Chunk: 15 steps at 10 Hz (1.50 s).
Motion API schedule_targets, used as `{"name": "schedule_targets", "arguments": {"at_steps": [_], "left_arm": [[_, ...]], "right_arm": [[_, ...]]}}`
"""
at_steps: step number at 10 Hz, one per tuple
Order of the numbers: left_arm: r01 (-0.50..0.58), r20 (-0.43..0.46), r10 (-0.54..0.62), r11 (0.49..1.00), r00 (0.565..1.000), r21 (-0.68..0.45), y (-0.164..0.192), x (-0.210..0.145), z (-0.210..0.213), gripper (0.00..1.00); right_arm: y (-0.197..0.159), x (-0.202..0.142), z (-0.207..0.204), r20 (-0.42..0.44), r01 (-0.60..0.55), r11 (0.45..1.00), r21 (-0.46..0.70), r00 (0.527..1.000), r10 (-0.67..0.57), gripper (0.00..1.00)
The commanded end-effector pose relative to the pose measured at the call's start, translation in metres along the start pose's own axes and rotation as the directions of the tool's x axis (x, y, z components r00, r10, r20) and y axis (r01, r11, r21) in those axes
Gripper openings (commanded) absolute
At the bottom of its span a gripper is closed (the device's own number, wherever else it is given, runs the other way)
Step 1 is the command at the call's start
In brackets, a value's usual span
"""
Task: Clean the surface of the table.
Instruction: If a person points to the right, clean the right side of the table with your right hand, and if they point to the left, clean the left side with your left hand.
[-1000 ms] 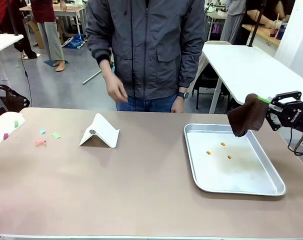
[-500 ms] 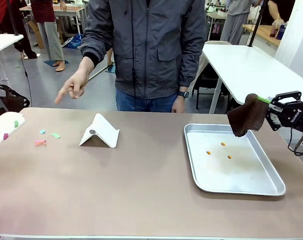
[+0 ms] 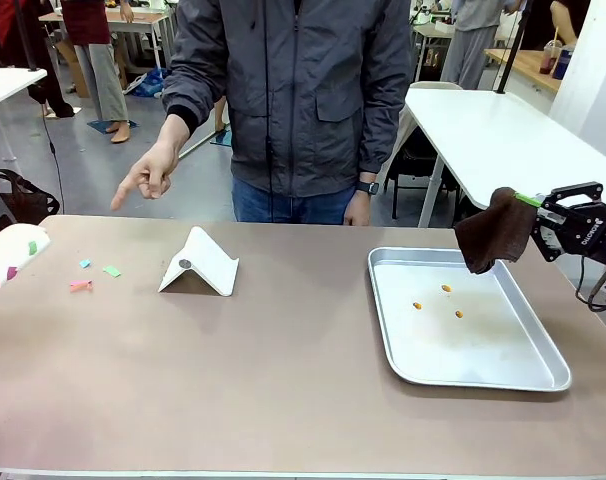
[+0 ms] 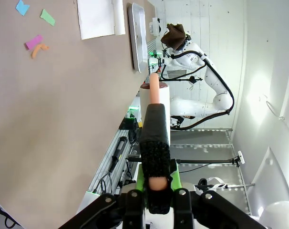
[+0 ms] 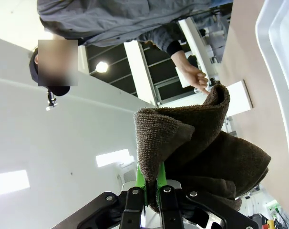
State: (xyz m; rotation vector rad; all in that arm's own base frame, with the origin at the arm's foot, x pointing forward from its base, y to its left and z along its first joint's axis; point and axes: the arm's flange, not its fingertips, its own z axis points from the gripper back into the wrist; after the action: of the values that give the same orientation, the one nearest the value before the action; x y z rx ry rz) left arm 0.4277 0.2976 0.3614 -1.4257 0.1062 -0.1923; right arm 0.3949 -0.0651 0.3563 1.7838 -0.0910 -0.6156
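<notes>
The brown table (image 3: 283, 380) carries small scraps at its far left: blue (image 3: 84, 263), green (image 3: 112, 271) and pink-orange (image 3: 80, 285). At the left edge is held up a white lint roller (image 3: 11, 254) with coloured bits stuck to it. In the left wrist view my left gripper (image 4: 156, 185) is shut on the roller's black foam handle (image 4: 154, 138), and the scraps (image 4: 34, 42) lie ahead on the table (image 4: 63, 119). At the right, my right gripper (image 3: 543, 216) is shut on a brown cloth (image 3: 495, 230) that hangs above the tray's far right corner. The cloth (image 5: 201, 148) bunches over my right gripper (image 5: 152, 185).
A shiny metal tray (image 3: 385, 320) with three orange crumbs (image 3: 446, 288) sits at the right. A white folded stand (image 3: 200, 263) stands left of centre. A person at the far edge holds a hand (image 3: 143, 178) pointing down-left over the scraps' side.
The person's hand rose from the waist and swung out to the left, now pointing with a finger. Both arms, the roller and the cloth have stayed put.
</notes>
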Motion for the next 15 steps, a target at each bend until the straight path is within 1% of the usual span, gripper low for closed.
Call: {"name": "schedule_targets", "arguments": {"at_steps": [1, 2, 4, 5, 6, 8, 9, 10, 11, 13, 14, 15], "left_arm": [[-0.005, 0.016, 0.005, 1.000, 1.000, -0.011, -0.005, -0.002, -0.002, 0.00], [0.000, 0.000, 0.000, 1.000, 1.000, 0.000, 0.000, 0.000, 0.000, 0.22], [-0.026, 0.065, 0.024, 0.999, 0.998, 0.034, -0.002, 0.006, -0.002, 0.22], [-0.038, 0.113, 0.031, 0.998, 0.993, 0.055, -0.004, 0.008, 0.000, 0.22], [-0.054, 0.199, 0.035, 0.995, 0.979, 0.087, -0.005, 0.011, 0.007, 0.22], [-0.059, 0.331, 0.012, 0.990, 0.943, 0.131, -0.008, 0.011, 0.017, 0.22], [-0.055, 0.364, -0.002, 0.988, 0.931, 0.145, -0.008, 0.010, 0.022, 0.22], [-0.055, 0.401, -0.025, 0.981, 0.916, 0.185, -0.006, 0.009, 0.029, 0.22], [-0.063, 0.400, -0.028, 0.975, 0.916, 0.213, -0.003, 0.008, 0.033, 0.22], [-0.103, 0.431, -0.046, 0.943, 0.901, 0.316, 0.008, 0.010, 0.040, 0.22], [-0.133, 0.418, -0.025, 0.929, 0.908, 0.344, 0.013, 0.009, 0.043, 0.22], [-0.144, 0.407, -0.012, 0.926, 0.913, 0.350, 0.016, 0.008, 0.044, 0.22]], "right_arm": [[0.002, -0.002, 0.000, -0.014, -0.004, 1.000, 0.005, 1.000, 0.004, 0.00], [0.002, -0.002, 0.000, -0.014, -0.004, 1.000, 0.005, 1.000, 0.004, 0.00], [0.002, -0.002, 0.000, -0.014, -0.004, 1.000, 0.005, 1.000, 0.004, 0.00], [0.002, -0.002, 0.000, -0.014, -0.004, 1.000, 0.005, 1.000, 0.004, 0.00], [0.002, -0.002, 0.000, -0.014, -0.004, 1.000, 0.005, 1.000, 0.004, 0.00], [0.002, -0.002, 0.000, -0.014, -0.004, 1.000, 0.005, 1.000, 0.004, 0.00], [0.002, -0.002, 0.000, -0.014, -0.004, 1.000, 0.005, 1.000, 0.004, 0.00], [0.002, -0.002, 0.000, -0.014, -0.004, 1.000, 0.005, 1.000, 0.004, 0.00], [0.002, -0.002, 0.000, -0.014, -0.004, 1.000, 0.005, 1.000, 0.004, 0.00], [0.002, -0.002, 0.000, -0.014, -0.004, 1.000, 0.005, 1.000, 0.004, 0.00], [0.002, -0.002, 0.000, -0.014, -0.004, 1.000, 0.005, 1.000, 0.004, 0.00], [0.002, -0.002, 0.000, -0.014, -0.004, 1.000, 0.005, 1.000, 0.004, 0.00]]}}
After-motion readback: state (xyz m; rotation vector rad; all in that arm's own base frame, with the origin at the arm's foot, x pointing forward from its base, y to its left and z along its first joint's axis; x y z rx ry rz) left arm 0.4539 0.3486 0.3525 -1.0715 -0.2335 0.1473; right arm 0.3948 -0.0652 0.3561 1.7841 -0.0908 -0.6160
